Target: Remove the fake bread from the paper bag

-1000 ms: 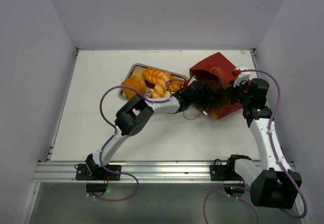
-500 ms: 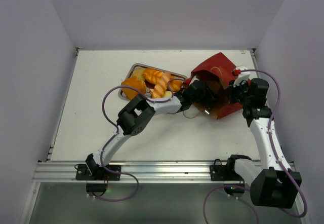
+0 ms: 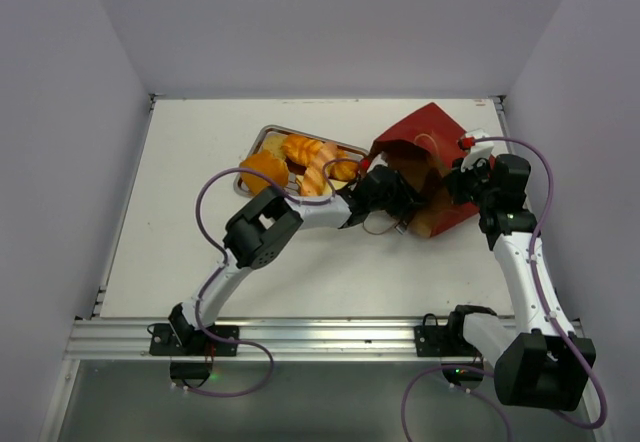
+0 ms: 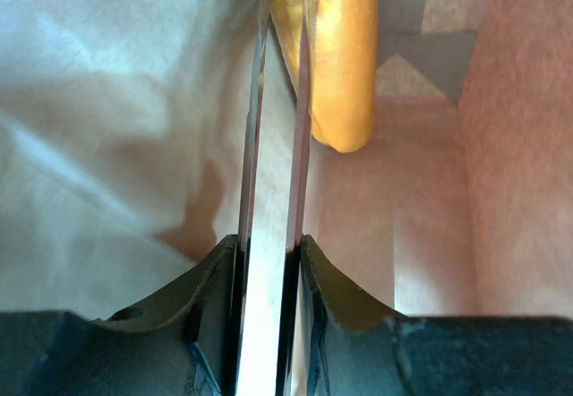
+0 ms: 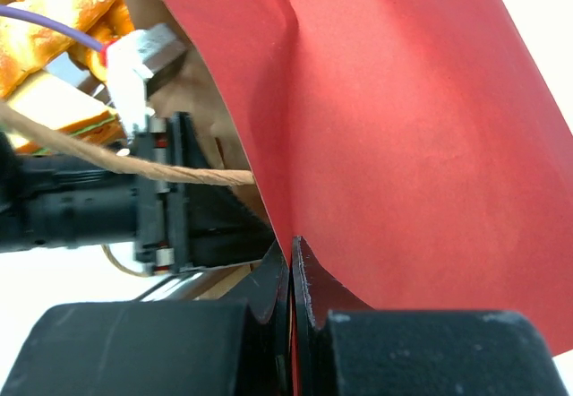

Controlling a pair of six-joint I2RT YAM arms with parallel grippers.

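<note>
Resting in bag, bread beside left end effector

Both arms reach inward, wrists nearly meeting.
Left gripper closes beside a roll; right gripper pinches the bag.

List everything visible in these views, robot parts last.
table: one, white, under everything
metal tray: one, silver, far middle of the table
fake bread: several pieces, orange-golden, piled in the tray
paper bag: one, red outside, brown inside, lying right of the tray
long roll: one, golden, inside the bag
left gripper: black, inside the bag by the roll
right gripper: black, shut on the bag's red wall
</note>
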